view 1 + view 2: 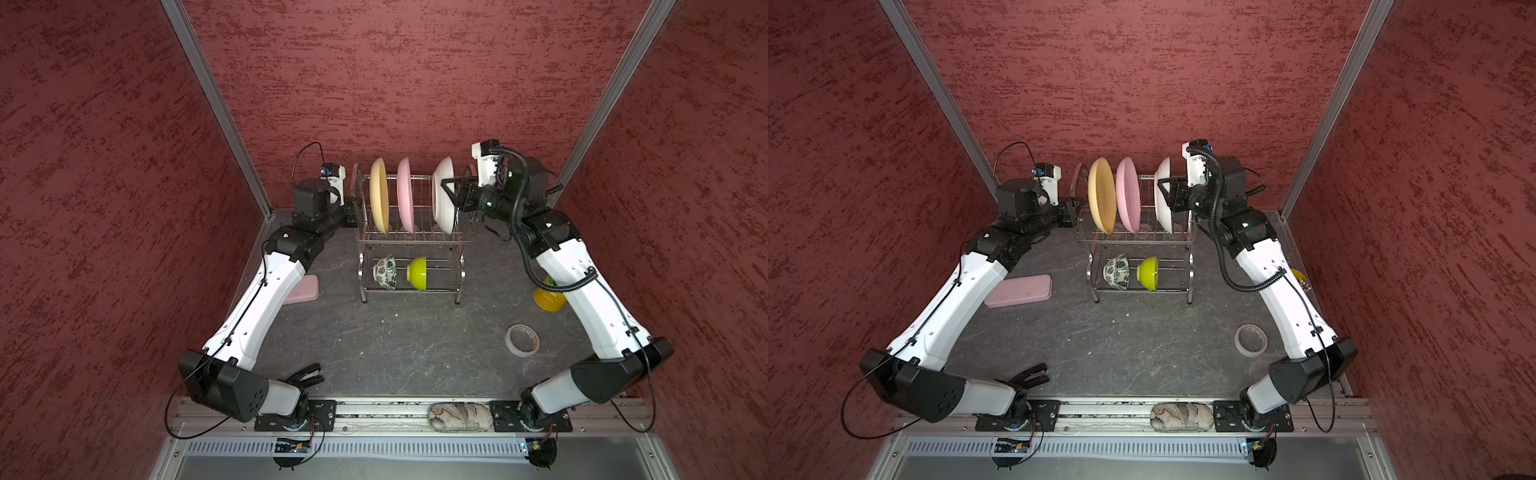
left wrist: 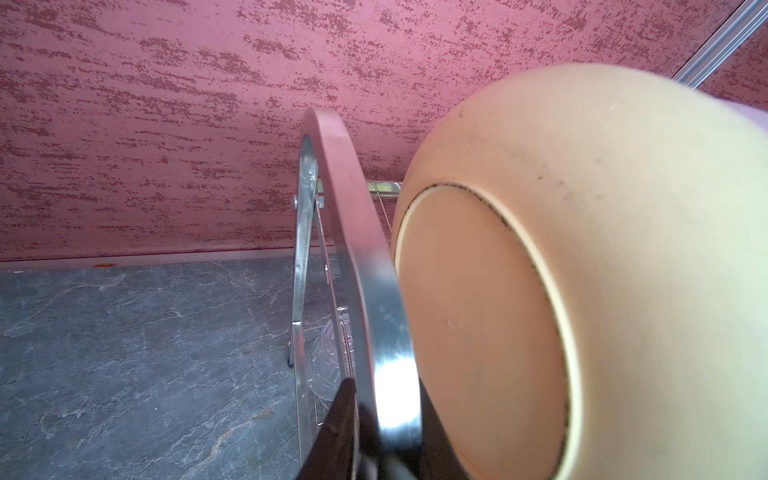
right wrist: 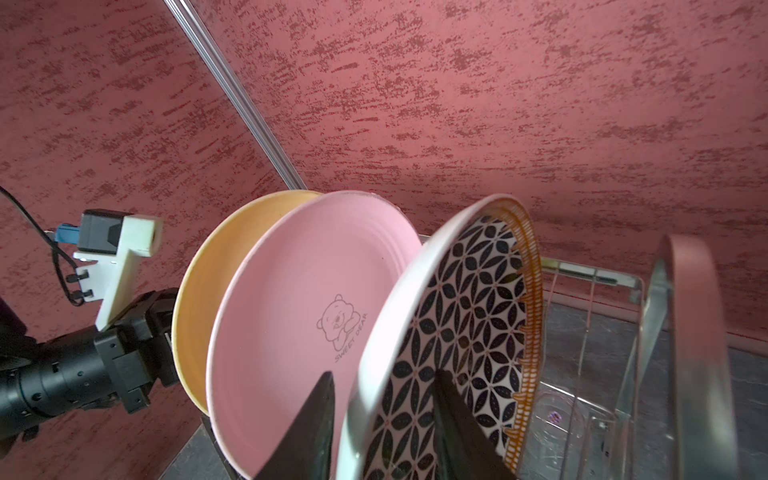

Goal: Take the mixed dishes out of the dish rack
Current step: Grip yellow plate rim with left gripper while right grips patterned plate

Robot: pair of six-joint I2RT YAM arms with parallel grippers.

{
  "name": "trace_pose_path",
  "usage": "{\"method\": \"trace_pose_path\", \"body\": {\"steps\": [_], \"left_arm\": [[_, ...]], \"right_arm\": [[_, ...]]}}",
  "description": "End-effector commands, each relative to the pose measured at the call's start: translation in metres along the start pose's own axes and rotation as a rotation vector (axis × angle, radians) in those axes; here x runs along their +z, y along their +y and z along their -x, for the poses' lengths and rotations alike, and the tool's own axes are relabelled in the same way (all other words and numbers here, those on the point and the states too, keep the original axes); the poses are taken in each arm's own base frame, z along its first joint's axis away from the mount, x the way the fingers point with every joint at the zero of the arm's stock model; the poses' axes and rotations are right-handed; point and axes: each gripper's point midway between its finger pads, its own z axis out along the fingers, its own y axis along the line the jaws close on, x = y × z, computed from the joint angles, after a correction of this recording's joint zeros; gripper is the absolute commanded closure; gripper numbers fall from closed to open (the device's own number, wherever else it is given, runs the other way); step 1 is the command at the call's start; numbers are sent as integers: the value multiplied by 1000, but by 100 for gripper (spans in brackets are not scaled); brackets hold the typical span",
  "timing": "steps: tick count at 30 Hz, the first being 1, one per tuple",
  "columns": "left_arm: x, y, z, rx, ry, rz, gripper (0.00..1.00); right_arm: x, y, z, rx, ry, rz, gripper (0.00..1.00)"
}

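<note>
The dish rack [image 1: 415, 241] [image 1: 1133, 240] stands at the back. Upright in its upper tier are a tan-yellow plate [image 1: 379, 195] [image 2: 582, 249], a pink plate [image 1: 405, 195] [image 3: 299, 311] and a white black-patterned plate [image 1: 442, 199] [image 3: 469, 311]. A green-leaf bowl [image 1: 385, 272] and a lime-green bowl [image 1: 417, 273] lie on their sides in the lower tier. A clear tumbler [image 3: 561, 415] shows through the wires. My left gripper [image 1: 352, 208] [image 2: 384, 386] is shut on the rack's left arched handle [image 2: 345, 208]. My right gripper [image 1: 446, 189] [image 3: 384, 374] straddles the patterned plate's rim, with a sliver of gap at the outer finger.
A flat pink box [image 1: 303, 289] lies left of the rack, under my left arm. A yellow bucket [image 1: 548, 297] sits half hidden behind my right arm, and a tape roll [image 1: 522, 339] lies near it. The red back wall stands close behind the rack.
</note>
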Motion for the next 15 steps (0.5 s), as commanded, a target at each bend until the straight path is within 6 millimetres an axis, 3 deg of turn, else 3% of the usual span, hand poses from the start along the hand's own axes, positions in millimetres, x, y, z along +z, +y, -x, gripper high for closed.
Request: {"method": "trace_pose_path", "body": {"steps": [1,15], "left_arm": [[1,0,7,-82,-27,-5,91],[0,1,7,-80,-31,0,91]], "right_arm": [[2,7,7,23,-22,67,64],[3,-4,3,97,-10,105,76]]}}
